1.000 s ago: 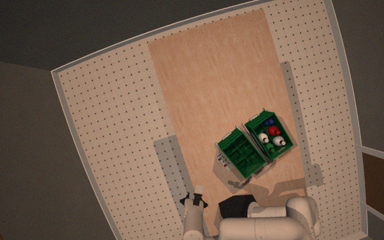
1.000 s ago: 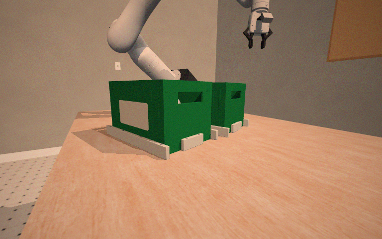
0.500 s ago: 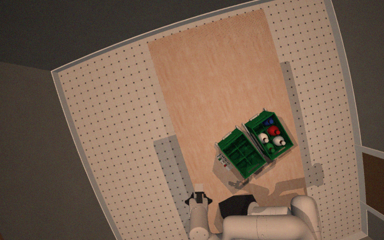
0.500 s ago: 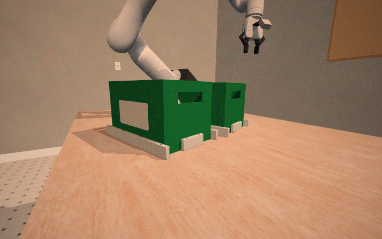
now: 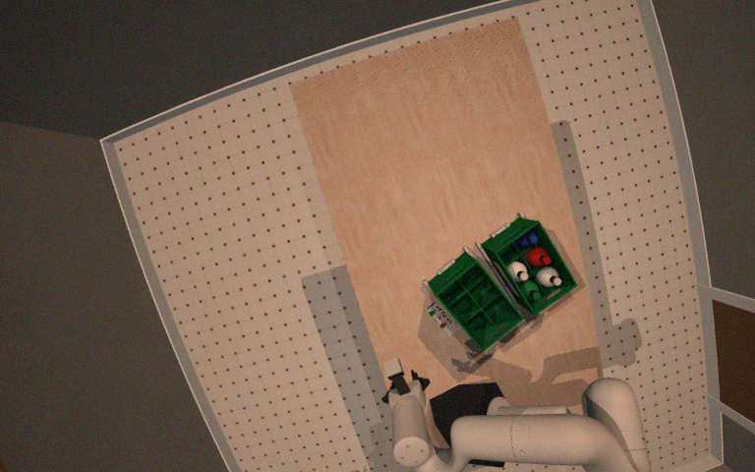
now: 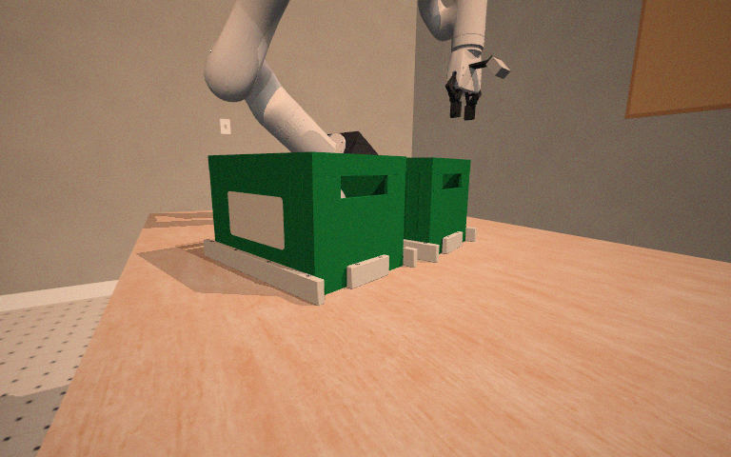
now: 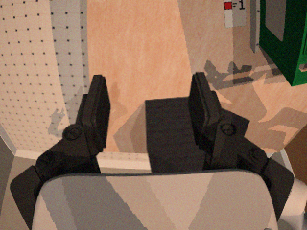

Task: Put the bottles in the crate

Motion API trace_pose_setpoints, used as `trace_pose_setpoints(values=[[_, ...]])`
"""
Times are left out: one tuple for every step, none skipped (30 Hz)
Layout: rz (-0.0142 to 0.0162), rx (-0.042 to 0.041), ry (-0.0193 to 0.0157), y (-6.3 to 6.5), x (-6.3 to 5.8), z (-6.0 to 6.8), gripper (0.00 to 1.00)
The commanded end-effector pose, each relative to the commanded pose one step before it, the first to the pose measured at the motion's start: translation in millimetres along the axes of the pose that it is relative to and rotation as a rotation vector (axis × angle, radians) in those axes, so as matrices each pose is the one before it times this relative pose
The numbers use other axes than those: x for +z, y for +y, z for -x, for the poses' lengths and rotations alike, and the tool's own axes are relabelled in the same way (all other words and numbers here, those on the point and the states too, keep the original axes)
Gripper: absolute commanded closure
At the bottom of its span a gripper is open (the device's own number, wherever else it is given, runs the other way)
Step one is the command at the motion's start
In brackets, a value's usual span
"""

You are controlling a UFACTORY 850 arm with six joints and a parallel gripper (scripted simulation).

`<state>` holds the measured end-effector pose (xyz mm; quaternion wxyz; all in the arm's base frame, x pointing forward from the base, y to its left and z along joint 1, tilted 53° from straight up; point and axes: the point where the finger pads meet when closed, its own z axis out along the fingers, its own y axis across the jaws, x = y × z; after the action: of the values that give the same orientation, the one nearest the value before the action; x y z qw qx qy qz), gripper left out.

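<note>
Presently, gripper [image 5: 404, 386] [image 6: 462, 114] [image 7: 149, 88]: partly open, a clear gap between the fingers, nothing held; lower middle of the top frame, raised in the air at upper right of the exterior frame.
Arm [image 5: 517, 440] [image 6: 237, 53]: pale, across the bottom of the top frame; upper part of the exterior one.
Pale box [image 5: 392, 367] [image 6: 498, 67]: out on a dark bracket beside the gripper.
Empty crate [image 5: 453, 275] [image 6: 449, 209] [image 7: 295, 57]: green, level, right of center in the top frame; dividers visible, no bottles in it.
Bottle crate [image 5: 503, 242] [image 6: 355, 226]: green, level, just beside the other, towards upper right from above.
Bottles: all five in the bottle crate, caps up. Blue bottle [image 5: 527, 239] uppermost, red bottle [image 5: 537, 256] below it, two white bottles [image 5: 516, 270] [image 5: 548, 276] lower, green bottle [image 5: 530, 289] lowest.
Pick list [image 5: 439, 319] [image 7: 235, 18]: flat at lower left of the empty crate from above; red mark with a 1 readable in the wrist frame, the rest cut off there.
Bench [image 5: 417, 166] [image 6: 431, 349] [image 7: 134, 38]: wood-toned, under both crates.
Pale strips [image 6: 264, 274]: low, along the crate bases.

Gripper [image 5: 404, 387] [image 6: 462, 115] [image 7: 149, 88] has shifted right in the top view over the last second, nearer the crates. Exterior view has it lower and further left than in both earlier shots. It has also turned: finger line runs on a clear slant from above, versus near level half a second ago. Block on the wrist [image 5: 392, 366] [image 6: 500, 67] now sticks out right of the gripper in the exterior view; before, it overlapped the gripper body. Forearm [image 5: 512, 434] slid right too. Gripper shadow [image 5: 470, 361] changed shape, spreading wider by the near crate.
</note>
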<state>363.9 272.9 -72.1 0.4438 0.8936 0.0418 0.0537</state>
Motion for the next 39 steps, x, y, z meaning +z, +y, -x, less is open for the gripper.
trace_pose_setpoints(values=[[-0.00792, -0.15612, 0.00215, 15.37, 18.08, 11.40, 0.35], [0.00022, -0.02754, -0.00004, 2.45, 3.44, 2.68, 0.35], [0.00022, -0.02757, -0.00004, 2.36, 3.45, 2.74, 0.35], [0.00021, -0.02759, -0.00004, 2.29, 3.45, 2.81, 0.35], [0.00020, -0.02760, -0.00004, 2.21, 3.45, 2.87, 0.35], [0.00000, 0.00000, 0.00000, 0.00, 0.00, 0.00, 0.35], [0.00000, 0.00000, 0.00000, 0.00, 0.00, 0.00, 0.35], [-0.00126, -0.08155, 0.00033, 2.21, 3.44, 2.91, 0.35], [0.00046, -0.02221, -0.00019, 1.90, 3.44, 3.10, 0.35], [0.00036, -0.02064, -0.00010, 1.83, 3.44, 3.14, 0.35], [0.00004, -0.02457, 0.00022, 1.75, 3.45, 3.18, 0.35], [-0.00007, -0.02735, 0.00033, 1.68, 3.45, 3.22, 0.35], [0.00000, -0.02818, 0.00024, 1.59, 3.45, 3.27, 0.35], [0.00008, -0.02804, 0.00009, 1.49, 3.45, 3.31, 0.35], [0.00011, -0.02778, -0.00003, 1.35, 3.10, 3.01, 0.35], [0.00012, -0.02769, -0.00007, 0.00, 0.00, 0.00, 0.35], [0.00011, -0.02770, -0.00008, 0.00, 0.00, 0.00, 0.35], [0.00014, -0.02758, -0.00009, 0.00, 0.00, 0.00, 0.35], [0.00015, -0.02724, 0.00001, 0.00, 0.00, 0.00, 0.35], [0.00011, -0.02693, 0.00025, 0.00, 0.00, 0.00, 0.35], [0.00009, -0.02674, 0.00047, 0.00, 0.00, 0.00, 0.35], [0.00010, -0.02664, 0.00062, 0.00, 0.00, 0.00, 0.35], [0.00000, 0.00000, 0.00000, 0.00, 0.00, 0.00, 0.35], [0.00000, 0.00000, 0.00000, 0.00, 0.00, 0.00, 0.35], [-0.00060, -0.07863, 0.00184, 0.00, -0.01, -0.01, 0.35], [0.00028, -0.02193, 0.00054, 0.00, 0.00, 0.00, 0.35], [0.00026, -0.02051, 0.00052, 0.00, 0.00, 0.00, 0.35], [0.00017, -0.02386, 0.00054, 0.00, 0.00, 0.00, 0.35], [0.00014, -0.02622, 0.00057, 0.00, 0.00, 0.00, 0.35], [0.00015, -0.02690, 0.00057, 0.00, 0.00, 0.00, 0.35], [0.00018, -0.02678, 0.00055, 0.00, 0.00, 0.00, 0.35], [0.00019, -0.02654, 0.00052, 0.00, 0.00, 0.00, 0.35], [0.00020, -0.02641, 0.00050, 0.00, 0.00, 0.00, 0.35], [0.00021, -0.02638, 0.00048, 0.00, 0.00, 0.00, 0.35], [0.00022, -0.02639, 0.00046, 0.00, 0.00, 0.00, 0.35], [0.00023, -0.02640, 0.00044, 0.00, 0.00, 0.00, 0.35], [0.00024, -0.02640, 0.00042, 0.00, 0.00, 0.00, 0.35], [0.00024, -0.02640, 0.00041, 0.00, 0.00, 0.00, 0.35], [0.00025, -0.02640, 0.00039, 0.00, 0.00, 0.00, 0.35]])
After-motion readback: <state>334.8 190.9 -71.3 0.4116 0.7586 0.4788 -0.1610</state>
